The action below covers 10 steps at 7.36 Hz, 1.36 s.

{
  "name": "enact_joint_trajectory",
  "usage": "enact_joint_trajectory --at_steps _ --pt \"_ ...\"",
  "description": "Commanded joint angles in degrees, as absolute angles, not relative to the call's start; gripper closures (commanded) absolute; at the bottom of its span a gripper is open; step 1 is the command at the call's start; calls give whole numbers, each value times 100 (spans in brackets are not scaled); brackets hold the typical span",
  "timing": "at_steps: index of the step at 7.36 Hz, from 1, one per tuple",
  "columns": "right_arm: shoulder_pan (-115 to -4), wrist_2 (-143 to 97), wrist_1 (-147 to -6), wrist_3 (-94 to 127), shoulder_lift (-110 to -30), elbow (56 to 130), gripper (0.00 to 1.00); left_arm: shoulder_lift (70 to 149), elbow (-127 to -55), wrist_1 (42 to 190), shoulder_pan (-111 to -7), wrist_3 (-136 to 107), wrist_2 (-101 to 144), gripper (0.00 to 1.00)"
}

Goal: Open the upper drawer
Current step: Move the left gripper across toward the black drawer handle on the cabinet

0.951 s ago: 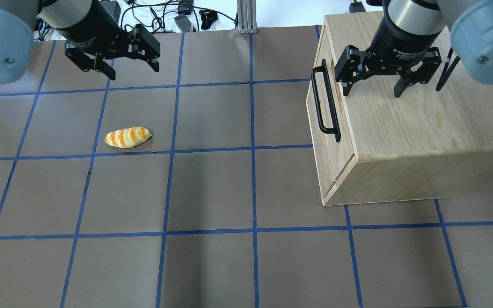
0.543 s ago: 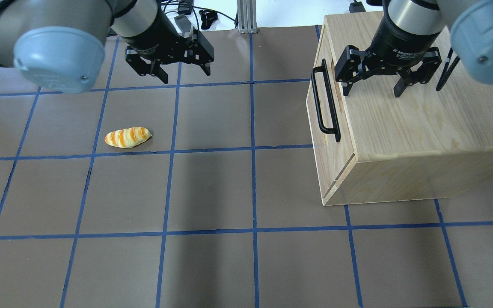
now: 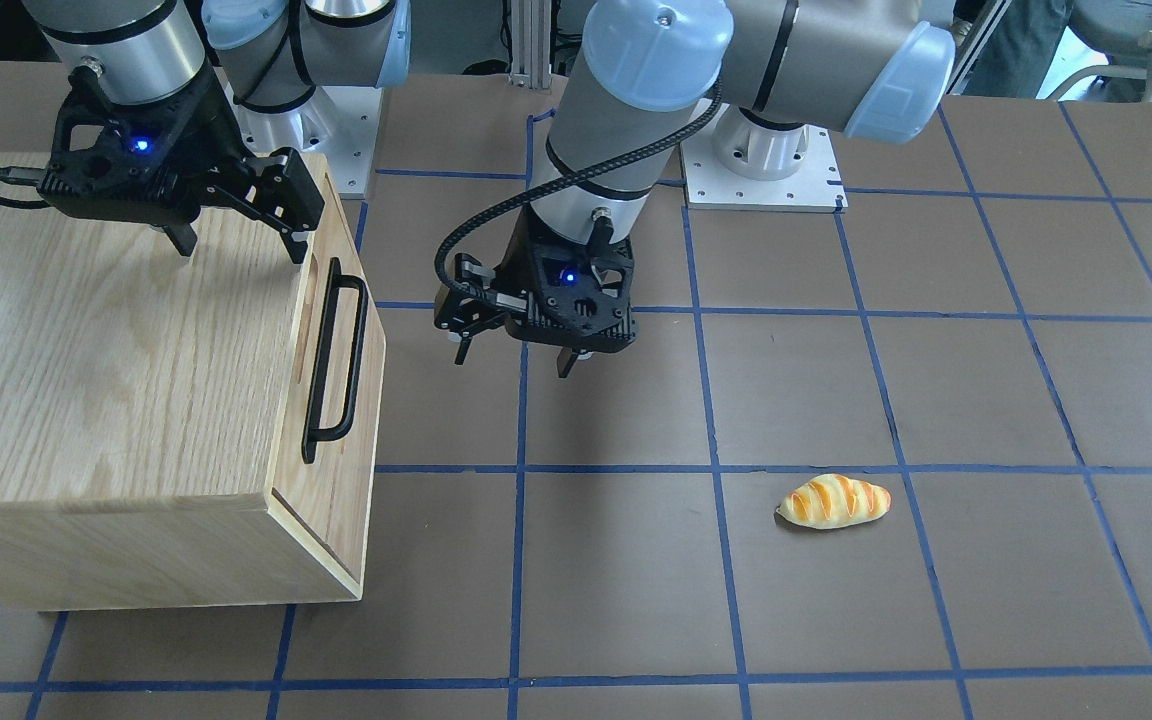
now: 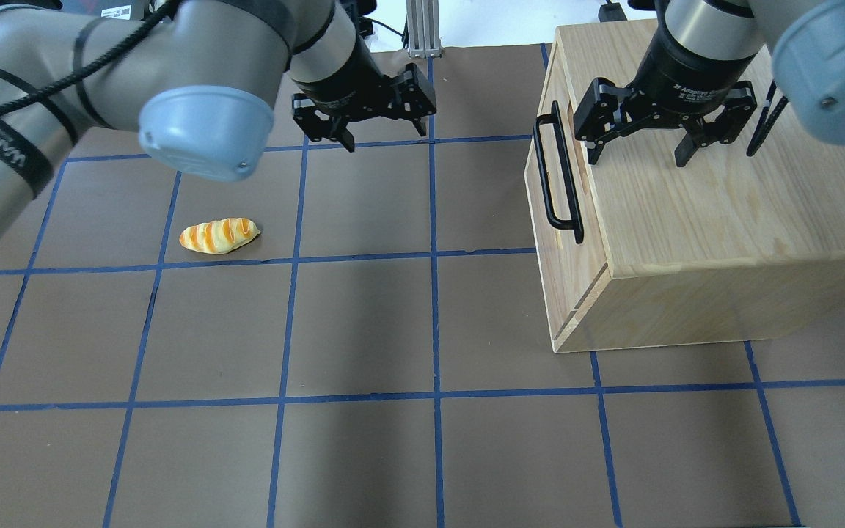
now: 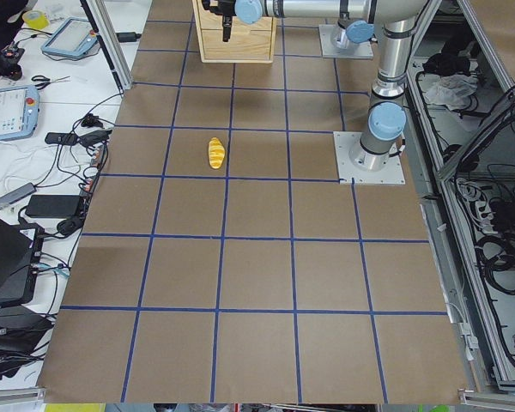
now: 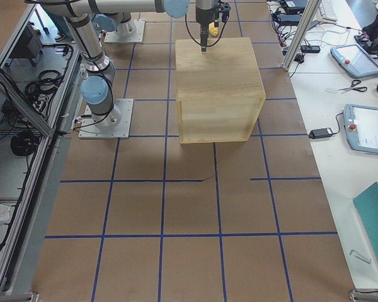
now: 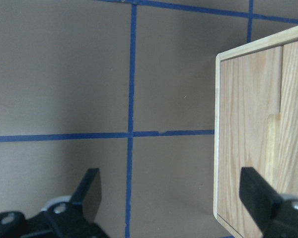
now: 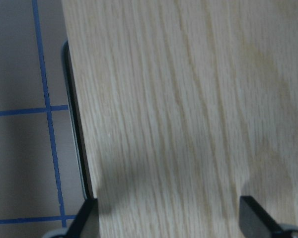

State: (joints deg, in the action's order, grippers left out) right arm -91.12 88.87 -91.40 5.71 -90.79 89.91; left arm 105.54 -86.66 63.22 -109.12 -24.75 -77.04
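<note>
The upper drawer (image 4: 566,257) is the light oak front of the wooden cabinet (image 4: 694,220), and it looks shut. Its long black bar handle (image 4: 556,176) and narrow oval slot face the table's middle, and the handle also shows in the front view (image 3: 334,360). My left gripper (image 4: 386,136) is open and empty, high over the mat, well left of the handle (image 3: 511,362). Its wrist view shows the cabinet's front (image 7: 248,139) ahead, by one fingertip (image 7: 258,193). My right gripper (image 4: 637,158) is open and empty over the cabinet's top, just behind the handle (image 3: 239,248).
A striped bread roll (image 4: 218,235) lies on the brown mat with blue tape lines, far left of the cabinet. Cables and an aluminium post (image 4: 422,29) sit beyond the mat's far edge. The arm bases (image 3: 761,160) stand on the mat, near its edge.
My left arm has swung to the right across the mat, toward the cabinet's front, with its gripper still open. The right gripper and the drawer have not moved.
</note>
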Motion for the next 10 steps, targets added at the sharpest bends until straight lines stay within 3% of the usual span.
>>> enact_joint_trajectory --at_steps 1,10 --pt "-9114 8886 -9132 571 -9079 8991 0 10827 -8657 5830 -11171 -3012 -7507 0" --pt "-9114 8886 -9141 571 -9079 8991 0 11311 -8306 5722 -11575 -4218 -7400 0"
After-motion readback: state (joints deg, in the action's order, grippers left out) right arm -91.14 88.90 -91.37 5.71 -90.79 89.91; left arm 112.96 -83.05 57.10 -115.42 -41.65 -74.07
